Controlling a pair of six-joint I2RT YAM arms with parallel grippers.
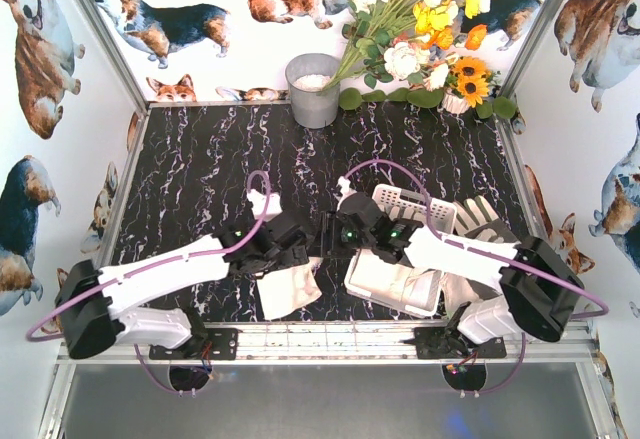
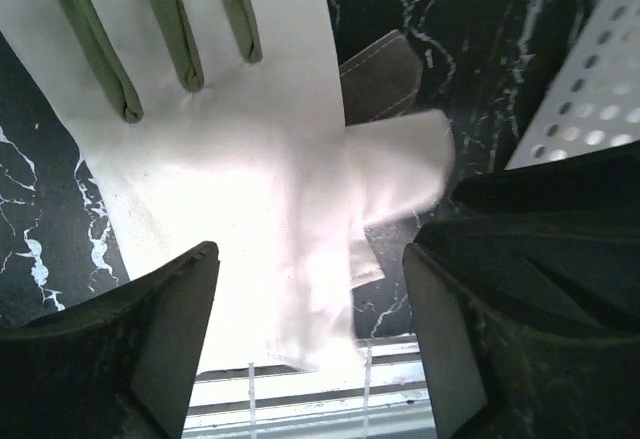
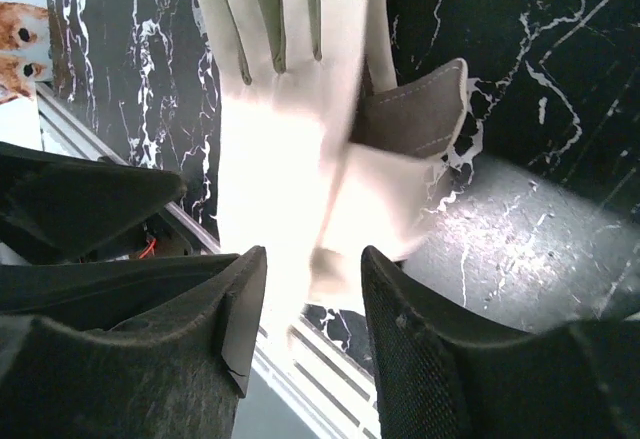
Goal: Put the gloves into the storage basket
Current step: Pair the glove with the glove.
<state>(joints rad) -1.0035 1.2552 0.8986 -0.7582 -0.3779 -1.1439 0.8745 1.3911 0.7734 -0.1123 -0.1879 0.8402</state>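
top: glove [image 1: 288, 291] flat on table [image 1: 200, 189] just left of storage basket [image 1: 400, 199]; more gloves [image 1: 478, 221] at its right.
left wrist: left gripper [image 2: 310, 259] wide, empty, over glove.
right wrist: right gripper [image 3: 312, 259] part-open, empty.
step: likely pick; next needs descent, pinch.

Soft, matt cream cloth with a stitched grey patch for the glove [image 1: 288, 291] at six o'clock; smooth white perforated plastic for the basket [image 1: 400, 200] at four; glossy black marble-look finish on the table [image 1: 200, 189]; dull grey metal for the bucket [image 1: 313, 94] at twelve.
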